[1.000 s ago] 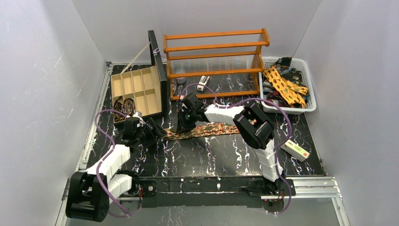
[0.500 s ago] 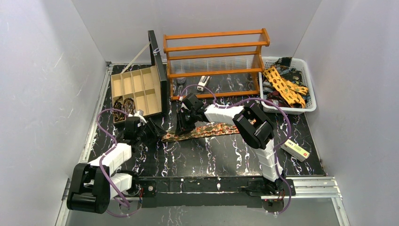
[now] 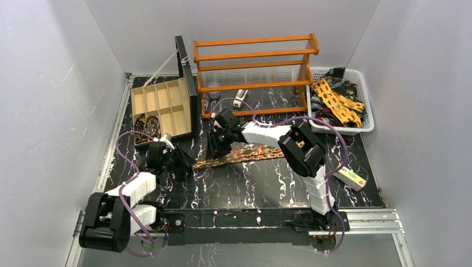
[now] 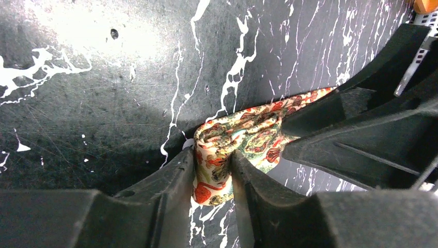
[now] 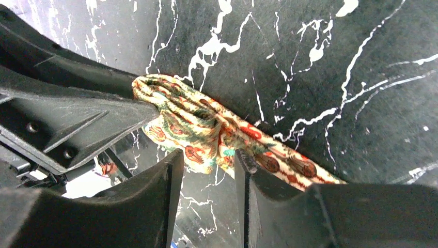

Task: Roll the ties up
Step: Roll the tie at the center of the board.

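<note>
A brown-red tie with gold-green motifs (image 3: 245, 153) lies as a flat strip across the middle of the black marbled table. Its left end is turned into a small coil (image 4: 219, 155). My left gripper (image 3: 186, 161) is shut on that coil, which fills the gap between its fingers in the left wrist view (image 4: 213, 175). My right gripper (image 3: 214, 149) stands over the strip just right of the coil. Its fingers are apart and straddle bunched fabric (image 5: 196, 124) at their tips (image 5: 206, 160).
A wooden compartment box (image 3: 161, 105) with its lid up stands at the back left, with coiled ties (image 3: 146, 125) in a near cell. An orange rack (image 3: 253, 72) stands behind. A white basket (image 3: 368, 105) of ties (image 3: 334, 100) is at the back right. A white-and-red box (image 3: 350, 177) lies at the right.
My left gripper has drawn slightly nearer and lower with the tie's end, so the strip's left end slants a little more. The right arm has barely moved.
</note>
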`<action>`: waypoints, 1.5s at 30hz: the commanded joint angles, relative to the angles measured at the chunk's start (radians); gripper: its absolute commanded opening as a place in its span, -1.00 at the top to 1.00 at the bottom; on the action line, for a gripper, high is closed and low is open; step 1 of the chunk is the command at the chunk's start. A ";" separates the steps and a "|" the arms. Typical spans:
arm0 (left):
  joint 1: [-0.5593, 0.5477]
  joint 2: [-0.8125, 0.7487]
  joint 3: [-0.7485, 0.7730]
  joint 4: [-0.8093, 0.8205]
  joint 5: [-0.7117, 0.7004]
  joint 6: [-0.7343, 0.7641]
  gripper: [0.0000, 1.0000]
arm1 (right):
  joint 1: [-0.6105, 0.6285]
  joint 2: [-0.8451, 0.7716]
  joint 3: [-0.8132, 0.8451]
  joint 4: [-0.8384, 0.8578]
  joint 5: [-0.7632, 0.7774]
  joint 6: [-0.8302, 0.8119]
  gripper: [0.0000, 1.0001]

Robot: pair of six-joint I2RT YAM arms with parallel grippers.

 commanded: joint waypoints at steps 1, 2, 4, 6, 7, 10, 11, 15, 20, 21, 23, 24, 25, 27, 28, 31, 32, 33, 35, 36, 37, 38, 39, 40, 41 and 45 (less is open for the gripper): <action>0.004 -0.005 0.034 -0.048 -0.003 0.040 0.31 | 0.012 -0.101 0.054 -0.039 0.060 -0.036 0.00; 0.005 -0.011 0.037 -0.058 -0.003 0.040 0.25 | 0.018 -0.105 0.058 -0.040 0.076 -0.039 0.02; 0.005 -0.033 0.042 -0.086 -0.008 0.034 0.07 | 0.035 -0.101 0.072 -0.037 0.093 -0.044 0.07; 0.005 -0.071 0.050 -0.124 -0.035 0.016 -0.08 | 0.051 -0.086 0.087 -0.029 0.086 -0.046 0.17; 0.005 -0.091 0.055 -0.147 -0.053 0.008 -0.16 | 0.061 -0.075 0.095 -0.023 0.084 -0.046 0.21; 0.005 -0.154 0.082 -0.228 -0.118 -0.011 -0.23 | 0.087 -0.044 0.118 -0.010 0.086 -0.038 0.34; 0.005 -0.175 0.093 -0.282 -0.145 -0.016 -0.27 | 0.093 -0.034 0.129 -0.010 0.084 -0.034 0.36; 0.005 -0.230 0.133 -0.428 -0.242 -0.025 -0.32 | 0.101 0.001 0.132 0.005 0.091 -0.026 0.40; 0.005 -0.258 0.125 -0.448 -0.239 -0.028 -0.32 | 0.101 0.050 0.119 -0.016 0.108 -0.029 0.44; 0.005 -0.255 0.120 -0.443 -0.230 -0.027 -0.32 | 0.101 0.054 0.111 -0.019 0.112 -0.029 0.44; 0.005 -0.246 0.110 -0.430 -0.214 -0.027 -0.33 | 0.101 0.050 0.090 -0.009 0.110 -0.028 0.44; 0.005 -0.241 0.105 -0.420 -0.206 -0.028 -0.33 | 0.102 0.044 0.085 -0.002 0.108 -0.028 0.44; 0.005 -0.237 0.100 -0.412 -0.198 -0.028 -0.33 | 0.102 0.039 0.089 0.002 0.109 -0.028 0.43; 0.005 -0.227 0.098 -0.393 -0.181 -0.028 -0.33 | 0.098 0.032 0.122 -0.016 0.110 -0.032 0.40; 0.005 -0.222 0.099 -0.384 -0.168 -0.026 -0.33 | 0.097 0.026 0.147 -0.033 0.108 -0.037 0.37; 0.005 -0.205 0.103 -0.366 -0.142 -0.016 -0.33 | 0.092 -0.015 0.181 -0.056 0.105 -0.044 0.29; 0.005 -0.201 0.105 -0.361 -0.138 -0.016 -0.33 | 0.088 -0.033 0.179 -0.057 0.104 -0.045 0.28; 0.005 -0.198 0.104 -0.354 -0.135 -0.016 -0.33 | 0.086 -0.050 0.172 -0.059 0.104 -0.044 0.26; 0.005 -0.193 0.100 -0.341 -0.128 -0.018 -0.33 | 0.079 -0.089 0.142 -0.055 0.119 -0.040 0.23; 0.005 -0.192 0.098 -0.336 -0.124 -0.022 -0.33 | 0.076 -0.105 0.120 -0.048 0.123 -0.036 0.23; 0.005 -0.188 0.095 -0.329 -0.120 -0.022 -0.32 | 0.073 -0.119 0.097 -0.039 0.131 -0.032 0.22; 0.005 -0.187 0.093 -0.324 -0.117 -0.022 -0.32 | 0.069 -0.129 0.073 -0.031 0.137 -0.028 0.22; 0.005 -0.184 0.092 -0.323 -0.113 -0.021 -0.32 | 0.066 -0.134 0.053 -0.027 0.139 -0.023 0.21; 0.005 -0.183 0.091 -0.322 -0.111 -0.020 -0.32 | 0.064 -0.135 0.037 -0.027 0.145 -0.020 0.21; 0.005 -0.182 0.090 -0.319 -0.108 -0.021 -0.32 | 0.062 -0.133 0.022 -0.026 0.148 -0.015 0.21; 0.005 -0.179 0.081 -0.302 -0.090 -0.027 -0.31 | 0.052 -0.117 -0.006 -0.021 0.148 0.000 0.21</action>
